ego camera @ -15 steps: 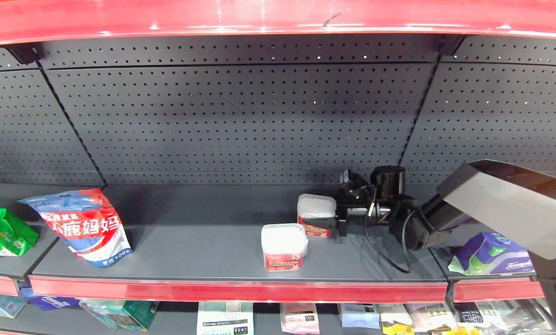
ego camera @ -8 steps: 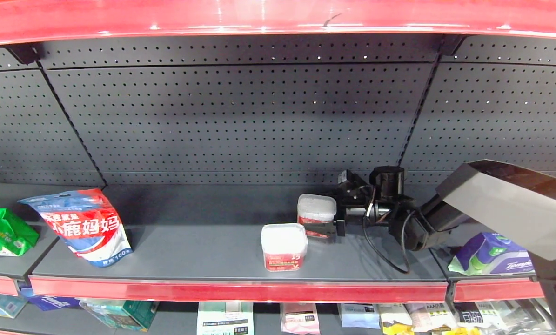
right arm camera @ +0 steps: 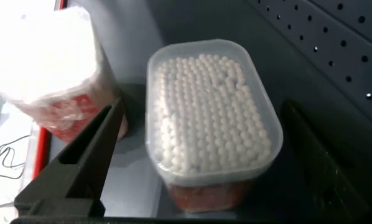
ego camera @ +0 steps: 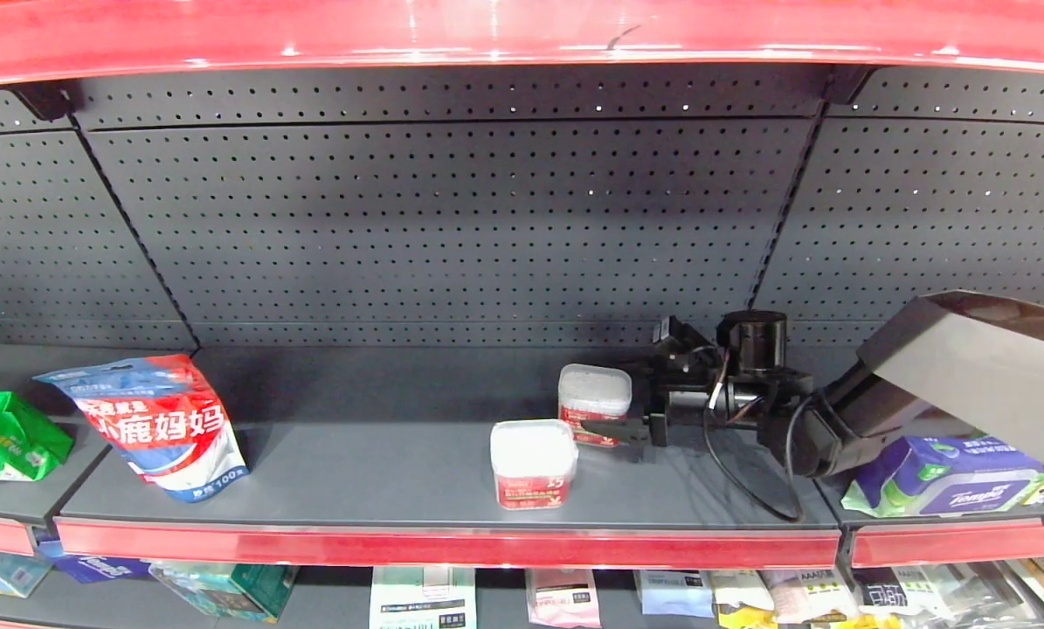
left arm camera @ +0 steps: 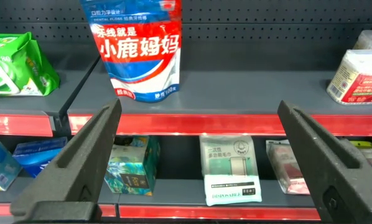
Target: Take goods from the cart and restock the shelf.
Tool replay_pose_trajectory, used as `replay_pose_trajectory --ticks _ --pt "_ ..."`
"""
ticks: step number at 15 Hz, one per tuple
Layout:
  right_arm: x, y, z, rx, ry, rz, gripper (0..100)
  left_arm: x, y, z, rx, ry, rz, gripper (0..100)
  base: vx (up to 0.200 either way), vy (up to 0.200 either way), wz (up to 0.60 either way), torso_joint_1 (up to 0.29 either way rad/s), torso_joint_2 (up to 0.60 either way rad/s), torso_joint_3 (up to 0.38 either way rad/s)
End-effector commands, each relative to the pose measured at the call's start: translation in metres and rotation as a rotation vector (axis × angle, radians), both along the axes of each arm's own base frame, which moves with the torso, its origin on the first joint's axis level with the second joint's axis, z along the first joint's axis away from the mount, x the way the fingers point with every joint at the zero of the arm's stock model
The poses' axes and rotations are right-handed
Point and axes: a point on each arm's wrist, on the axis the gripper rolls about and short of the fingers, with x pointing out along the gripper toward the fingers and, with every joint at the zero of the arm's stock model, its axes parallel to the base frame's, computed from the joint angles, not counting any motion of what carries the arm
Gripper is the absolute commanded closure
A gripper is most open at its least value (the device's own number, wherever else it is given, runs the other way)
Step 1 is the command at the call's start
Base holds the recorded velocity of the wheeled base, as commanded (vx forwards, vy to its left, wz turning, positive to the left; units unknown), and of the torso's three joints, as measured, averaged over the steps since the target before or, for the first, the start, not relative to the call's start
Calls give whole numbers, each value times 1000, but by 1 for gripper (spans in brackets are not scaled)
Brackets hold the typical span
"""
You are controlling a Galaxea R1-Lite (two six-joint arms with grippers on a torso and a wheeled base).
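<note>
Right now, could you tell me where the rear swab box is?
The rear swab box stands right of centre on the grey shelf in the head view, just behind the front swab box.

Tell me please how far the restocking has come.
Done: the front cotton swab box and the rear cotton swab box stand on the shelf. In hand: nothing; the right gripper is open around the rear cotton swab box, and the left gripper is open and empty. Left: wide room between the pouch and the boxes for more goods.
</note>
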Motion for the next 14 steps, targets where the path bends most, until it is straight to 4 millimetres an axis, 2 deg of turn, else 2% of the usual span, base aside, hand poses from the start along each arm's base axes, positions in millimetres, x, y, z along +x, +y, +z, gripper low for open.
replay_pose_trajectory --ticks 1,5,14 --pt "-8 -4 14 2 -18 -12 0 0 0 0 0 0 0 0 0 0 0 0 0 0" --pt "-26 -2 9 -40 26 -60 0 0 0 0 0 0 0 0 0 0 0 0 0 0" --pt "-26 -10 3 -84 43 -139 0 0 0 0 0 0 0 0 0 0 0 0 0 0"
